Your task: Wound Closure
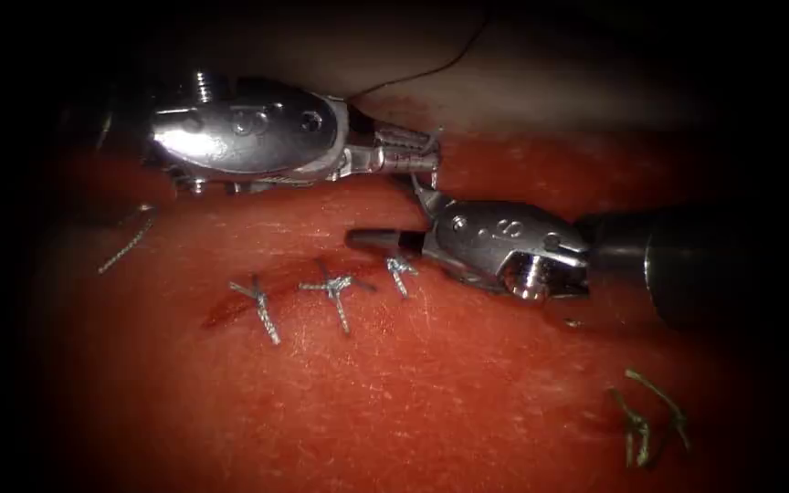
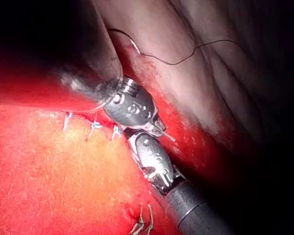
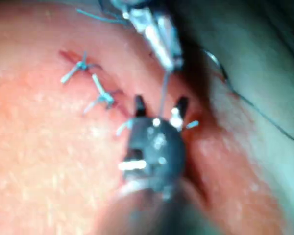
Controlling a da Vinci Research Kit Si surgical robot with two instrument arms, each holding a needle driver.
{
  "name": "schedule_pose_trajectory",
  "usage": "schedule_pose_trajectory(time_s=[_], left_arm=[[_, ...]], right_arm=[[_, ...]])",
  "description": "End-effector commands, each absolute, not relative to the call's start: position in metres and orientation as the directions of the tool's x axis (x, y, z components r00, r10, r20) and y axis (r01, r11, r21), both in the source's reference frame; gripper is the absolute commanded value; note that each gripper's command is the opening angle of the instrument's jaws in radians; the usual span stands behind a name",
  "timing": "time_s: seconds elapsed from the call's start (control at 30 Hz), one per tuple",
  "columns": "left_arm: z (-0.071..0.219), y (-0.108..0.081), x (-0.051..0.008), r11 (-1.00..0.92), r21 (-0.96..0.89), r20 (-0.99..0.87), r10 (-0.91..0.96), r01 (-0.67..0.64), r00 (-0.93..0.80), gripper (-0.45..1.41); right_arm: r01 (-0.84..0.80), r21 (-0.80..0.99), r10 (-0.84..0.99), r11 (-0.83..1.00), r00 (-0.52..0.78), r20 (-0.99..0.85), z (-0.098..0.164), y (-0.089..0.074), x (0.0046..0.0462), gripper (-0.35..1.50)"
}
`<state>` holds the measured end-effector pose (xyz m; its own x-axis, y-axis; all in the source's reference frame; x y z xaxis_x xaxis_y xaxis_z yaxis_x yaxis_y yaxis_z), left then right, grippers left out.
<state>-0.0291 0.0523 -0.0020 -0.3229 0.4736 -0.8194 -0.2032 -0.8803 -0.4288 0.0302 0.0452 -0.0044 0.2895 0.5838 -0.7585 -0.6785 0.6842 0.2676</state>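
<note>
On the red tissue [image 1: 431, 393] the cut [image 1: 230, 306] carries three knotted stitches [image 1: 335, 292]. My left tool [image 1: 433, 151] reaches in from the left above the cut's right end. Its jaws are shut on a strand of thread [image 3: 162, 90] that rises from the rightmost stitch [image 1: 401, 272]. My right tool [image 1: 385, 212] comes in from the right just below it. Its jaws are open, one on each side of that strand, as the right wrist view shows [image 3: 160, 104]. A dark thread [image 1: 431, 64] trails over the pale tissue behind.
A cut end of thread [image 1: 125, 242] lies on the tissue at the left. Several greenish cut ends [image 1: 646, 420] lie at the lower right. Pale tissue [image 1: 541, 82] rises behind the tools. In the left wrist view both wrists [image 2: 137, 107] sit close together.
</note>
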Motion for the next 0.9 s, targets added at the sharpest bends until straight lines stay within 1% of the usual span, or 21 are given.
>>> schedule_pose_trajectory(time_s=[0.03,0.07,0.1,0.13,0.17,0.2,0.3,0.4,0.5,0.53,0.6,0.7,0.77,0.8,0.9], left_arm=[[-0.0014,0.0519,-0.0296,-0.880,-0.430,-0.819,0.474,-0.202,-0.323,-0.35],[-0.0014,0.0519,-0.0297,-0.880,-0.430,-0.819,0.474,-0.202,-0.323,-0.35],[-0.0014,0.0519,-0.0297,-0.880,-0.430,-0.819,0.474,-0.202,-0.323,-0.35],[-0.0014,0.0519,-0.0297,-0.880,-0.431,-0.819,0.474,-0.199,-0.322,-0.35],[-0.0015,0.0519,-0.0297,-0.880,-0.431,-0.819,0.474,-0.199,-0.322,-0.35],[-0.0015,0.0518,-0.0297,-0.880,-0.431,-0.819,0.474,-0.199,-0.322,-0.35],[-0.0015,0.0518,-0.0297,-0.880,-0.431,-0.819,0.474,-0.199,-0.322,-0.35],[-0.0015,0.0518,-0.0295,-0.880,-0.431,-0.820,0.474,-0.197,-0.322,-0.35],[-0.0014,0.0521,-0.0287,-0.880,-0.434,-0.820,0.474,-0.190,-0.320,-0.35],[-0.0014,0.0523,-0.0284,-0.880,-0.436,-0.820,0.474,-0.188,-0.320,-0.35],[-0.0010,0.0530,-0.0270,-0.879,-0.431,-0.820,0.475,-0.203,-0.319,-0.35],[-0.0001,0.0535,-0.0252,-0.882,-0.416,-0.792,0.471,-0.221,-0.389,-0.35],[0.0009,0.0538,-0.0241,-0.886,-0.376,-0.746,0.463,-0.272,-0.479,-0.35],[0.0018,0.0539,-0.0228,-0.889,-0.338,-0.711,0.457,-0.310,-0.534,-0.35],[0.0038,0.0537,-0.0208,-0.913,-0.286,-0.697,0.406,-0.290,-0.592,-0.35]], right_arm=[[-0.676,0.270,0.584,0.686,0.288,-0.759,-0.0039,0.0448,0.0308,1.19],[-0.676,0.270,0.584,0.686,0.291,-0.758,-0.0038,0.0448,0.0309,1.11],[-0.675,0.270,0.583,0.687,0.291,-0.758,-0.0038,0.0447,0.0309,0.98],[-0.662,0.281,0.582,0.695,0.289,-0.760,-0.0038,0.0446,0.0309,0.66],[-0.635,0.300,0.579,0.711,0.288,-0.763,-0.0038,0.0445,0.0308,-0.01],[-0.613,0.307,0.569,0.728,0.291,-0.769,-0.0040,0.0443,0.0305,-0.35],[-0.620,0.297,0.569,0.726,0.299,-0.766,-0.0046,0.0447,0.0304,-0.35],[-0.625,0.296,0.561,0.722,0.279,-0.780,-0.0045,0.0449,0.0305,-0.35],[-0.669,0.264,0.550,0.695,0.259,-0.794,-0.0044,0.0449,0.0305,1.11],[-0.684,0.253,0.551,0.685,0.258,-0.794,-0.0045,0.0450,0.0303,1.34],[-0.702,0.242,0.557,0.670,0.260,-0.789,-0.0051,0.0450,0.0292,1.48],[-0.705,0.244,0.561,0.666,0.258,-0.787,-0.0060,0.0450,0.0273,1.48],[-0.714,0.237,0.560,0.659,0.256,-0.788,-0.0064,0.0449,0.0261,1.48],[-0.727,0.225,0.561,0.648,0.257,-0.787,-0.0067,0.0449,0.0248,1.48],[-0.749,0.211,0.567,0.629,0.255,-0.783,-0.0067,0.0448,0.0234,1.48]])
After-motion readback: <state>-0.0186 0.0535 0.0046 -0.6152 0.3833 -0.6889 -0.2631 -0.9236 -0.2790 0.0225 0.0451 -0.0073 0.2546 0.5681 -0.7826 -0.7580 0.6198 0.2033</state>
